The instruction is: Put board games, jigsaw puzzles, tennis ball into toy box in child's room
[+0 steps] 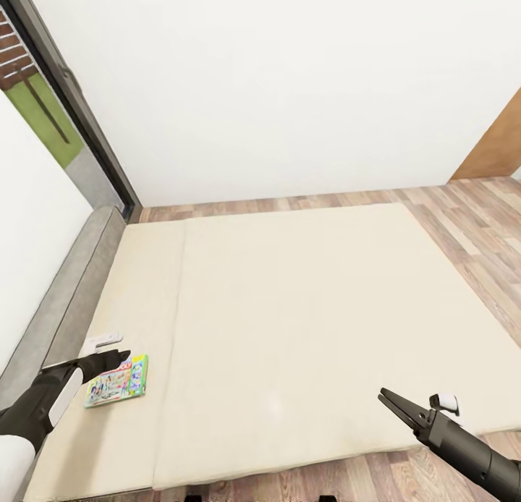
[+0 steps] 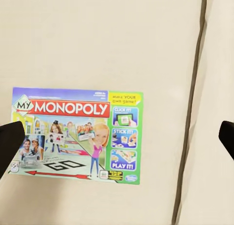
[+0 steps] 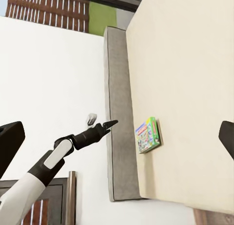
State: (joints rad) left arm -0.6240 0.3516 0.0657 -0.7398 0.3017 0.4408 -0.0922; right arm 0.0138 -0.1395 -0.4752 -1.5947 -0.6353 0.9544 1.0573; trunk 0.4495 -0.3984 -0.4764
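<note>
A bedroom in a home. Shown by a wide cream bed (image 1: 304, 321) with grey side frame (image 1: 69, 299), low on wood-plank floor (image 1: 470, 227), against plain white walls (image 1: 289, 90). Also a Monopoly box (image 2: 78, 135) lying on the mattress.
</note>
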